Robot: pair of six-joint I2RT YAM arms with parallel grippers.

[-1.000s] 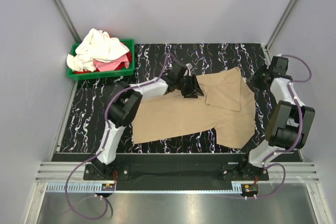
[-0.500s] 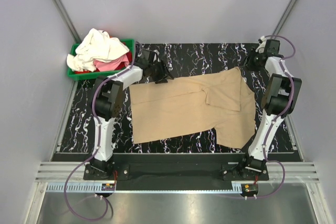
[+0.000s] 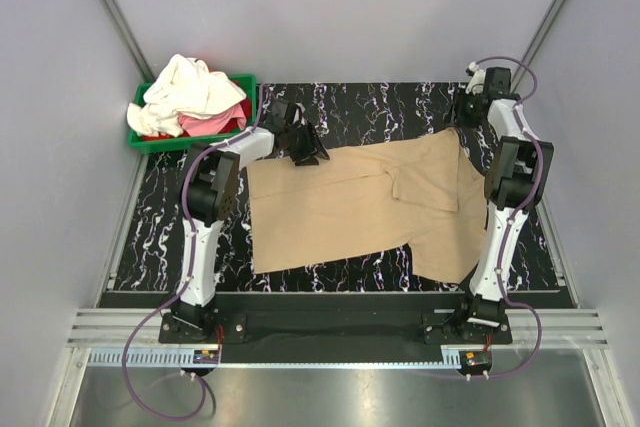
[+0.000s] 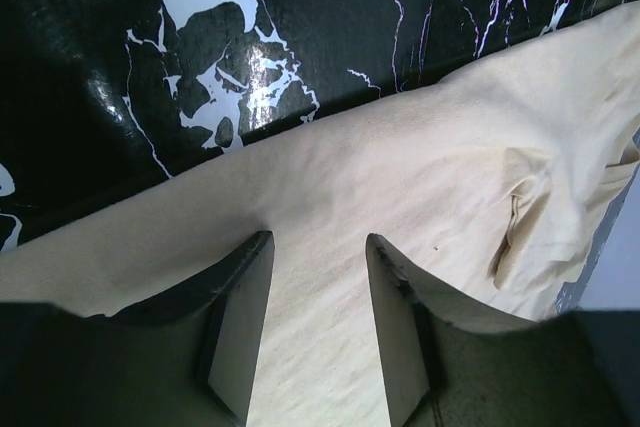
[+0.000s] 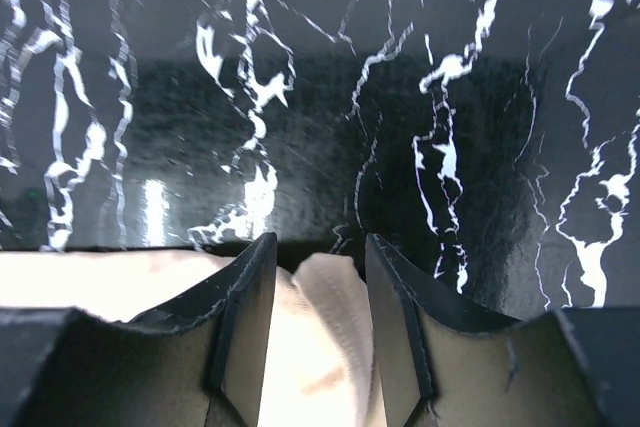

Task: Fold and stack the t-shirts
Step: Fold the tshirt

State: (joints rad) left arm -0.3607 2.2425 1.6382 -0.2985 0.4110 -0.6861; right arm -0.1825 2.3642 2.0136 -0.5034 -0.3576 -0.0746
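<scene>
We see the tan t-shirt spread flat across the middle of the black marbled table, its long side running from the centre left to the right, with a folded flap lying on its right half. The left gripper sits at the shirt's upper left corner; in the left wrist view its jaws stand spread, and between the fingers we see smooth tan cloth, with the shirt's edge running across the table just above them. The right gripper is at the shirt's upper right corner, towards the upper right of the overhead frame. Its jaws are also spread, and a small raised fold of cloth lies in the gap between them; we cannot tell whether the fingers touch it. In the upper left of the overhead frame a green bin holds the crumpled cream-white t-shirt piled over the pink-red t-shirt.
</scene>
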